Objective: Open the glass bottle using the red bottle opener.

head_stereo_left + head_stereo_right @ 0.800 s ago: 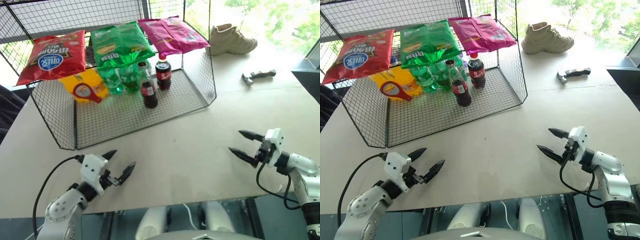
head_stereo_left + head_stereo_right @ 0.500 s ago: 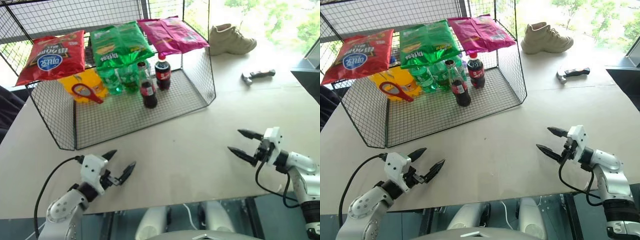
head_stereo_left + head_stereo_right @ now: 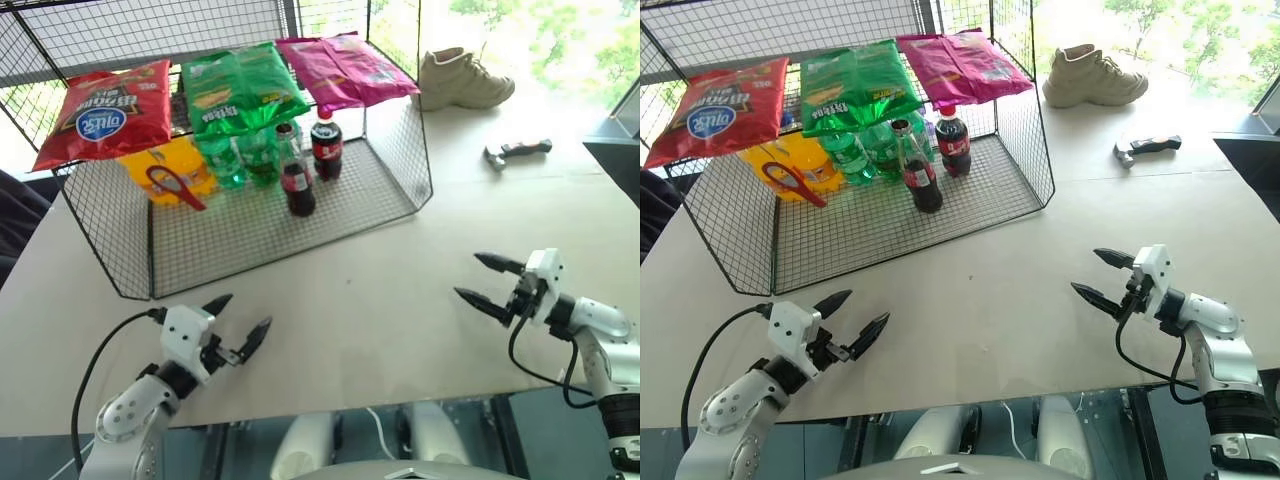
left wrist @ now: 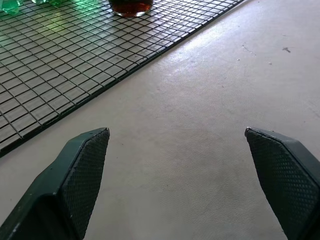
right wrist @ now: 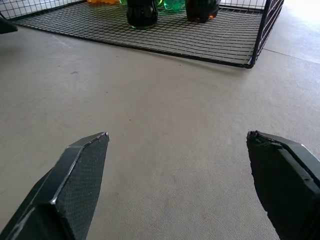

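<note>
Jaws spread wide on both arms, nothing held: left gripper (image 3: 236,318) low in the lower left of the frame, right gripper (image 3: 486,280) at the lower right, each hovering over bare bench (image 3: 360,290).

Going left to right along the upper half: red bottle opener (image 3: 176,186) at the upper left, inside the wire basket (image 3: 398,150), propped against something yellow. Just right of it, green plastic bottles (image 3: 235,160), then the glass bottle (image 3: 296,180) standing upright on the mesh floor near upper centre, with the red-capped plastic cola bottle (image 3: 326,143) close behind it. Outside the cage, far upper right, a grey-and-black tool (image 3: 517,152) and a shoe (image 3: 462,80).

Nothing begun yet, by the look of it. Best to reach in through the open front, take the opener by its handle with the nearer left jaws, loop head free, and steady the bottle low on its body, clear of the neighbours.
</note>
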Robot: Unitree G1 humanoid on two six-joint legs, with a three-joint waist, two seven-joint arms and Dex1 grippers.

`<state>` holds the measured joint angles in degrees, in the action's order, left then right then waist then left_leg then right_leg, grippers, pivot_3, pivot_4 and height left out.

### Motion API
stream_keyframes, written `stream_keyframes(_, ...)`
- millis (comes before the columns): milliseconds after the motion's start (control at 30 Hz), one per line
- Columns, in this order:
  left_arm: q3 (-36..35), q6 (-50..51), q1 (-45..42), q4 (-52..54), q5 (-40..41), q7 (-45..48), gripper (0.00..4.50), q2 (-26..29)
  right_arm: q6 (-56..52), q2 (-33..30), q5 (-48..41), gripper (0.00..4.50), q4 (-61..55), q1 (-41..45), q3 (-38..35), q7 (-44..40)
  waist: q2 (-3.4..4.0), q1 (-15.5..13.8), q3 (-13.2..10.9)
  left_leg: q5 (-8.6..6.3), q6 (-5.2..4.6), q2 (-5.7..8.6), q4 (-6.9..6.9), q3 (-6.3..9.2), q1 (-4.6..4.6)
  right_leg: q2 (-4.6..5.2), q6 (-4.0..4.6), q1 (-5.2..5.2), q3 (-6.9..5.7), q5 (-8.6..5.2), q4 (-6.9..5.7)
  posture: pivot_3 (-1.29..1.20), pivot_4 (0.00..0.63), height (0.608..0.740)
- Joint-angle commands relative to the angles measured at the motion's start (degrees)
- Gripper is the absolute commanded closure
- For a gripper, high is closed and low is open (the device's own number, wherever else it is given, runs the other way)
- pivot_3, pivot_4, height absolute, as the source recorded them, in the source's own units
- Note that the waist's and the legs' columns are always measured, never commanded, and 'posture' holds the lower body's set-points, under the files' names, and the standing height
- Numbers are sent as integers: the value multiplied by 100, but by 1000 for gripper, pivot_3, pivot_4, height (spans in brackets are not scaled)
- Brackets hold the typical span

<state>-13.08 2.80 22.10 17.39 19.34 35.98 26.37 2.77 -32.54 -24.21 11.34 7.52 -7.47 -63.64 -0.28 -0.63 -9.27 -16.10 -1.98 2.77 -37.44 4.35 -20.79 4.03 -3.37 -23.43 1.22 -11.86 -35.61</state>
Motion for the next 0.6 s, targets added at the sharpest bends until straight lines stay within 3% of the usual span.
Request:
stream_keyframes(33, -168, -122, -46, 128, 116, -51, 0, -55, 33, 38, -65, 73, -224, 45, 20, -54, 0, 0, 0, 0, 0, 0, 0, 0, 0, 0, -1, 0, 0, 1, 0, 0, 150, 740)
stream_keyframes(367, -863, -11, -1455, -104, 164, -1471, 0, -550, -943, 711, -396, 73, -2197, 359, 712, 685, -2, 1, 1, 3, 5, 1, -3, 6, -2, -1, -7, -5, -2, 5, -7, 0, 150, 740)
stream_keyframes(600, -1361, 2, -2645, -724, 23, -2384, 0, -507, -1798, 991, -713, 73, -3369, 884, 1157, 1236, -23, -10, 7, 21, 37, 9, -2, 22, -20, 0, -7, -22, -16, 6, -13, 0, 150, 740)
